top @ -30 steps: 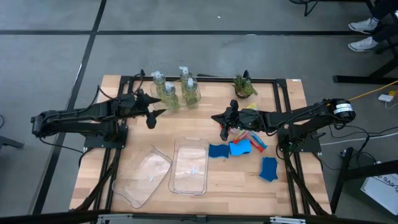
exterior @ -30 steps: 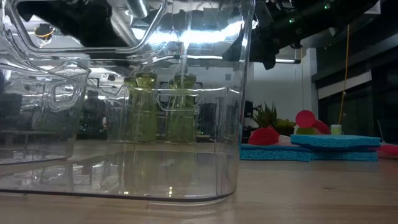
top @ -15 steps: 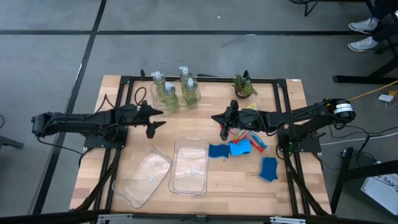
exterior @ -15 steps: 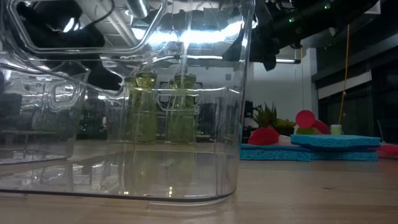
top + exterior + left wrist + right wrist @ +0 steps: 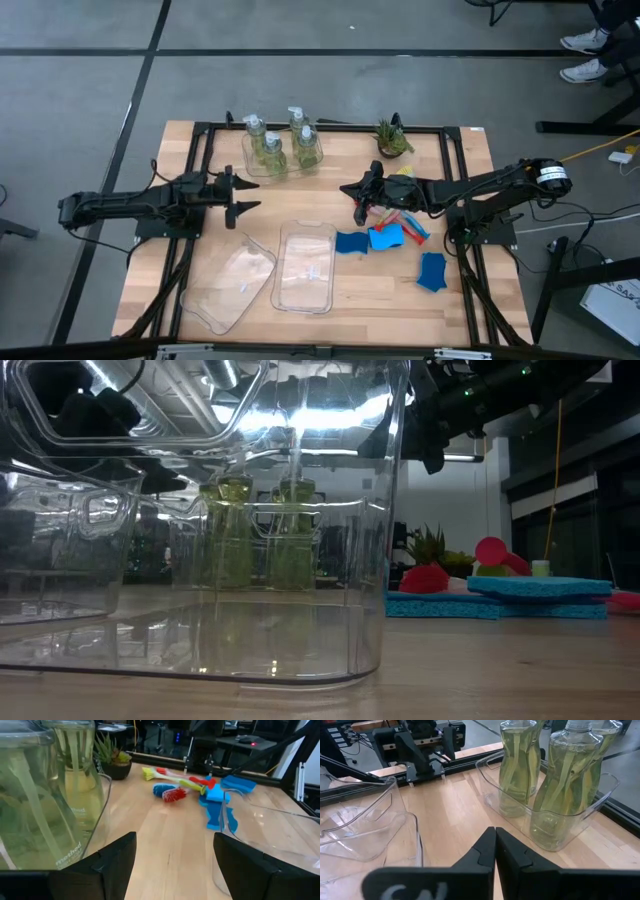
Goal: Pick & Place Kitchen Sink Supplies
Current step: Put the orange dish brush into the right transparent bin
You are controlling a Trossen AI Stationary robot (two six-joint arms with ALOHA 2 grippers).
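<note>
Four clear pump bottles of yellow-green liquid stand in a clear tray at the table's far side; they show close up in the right wrist view and the left wrist view. Red, blue and yellow-green brushes lie right of centre, with flat blue sponge pieces just nearer. My left gripper is open, nearer than the bottles and a little to their left, touching nothing. My right gripper is shut and hovers just left of the brushes.
Two clear plastic trays lie near the table's near edge, one upright and one tilted. A small green potted plant stands at the far side, right of the bottles. Another blue sponge lies toward the near right.
My left gripper has drawn back from beside the bottle tray toward the table's near edge, staying open. The right arm and all objects have kept still.
</note>
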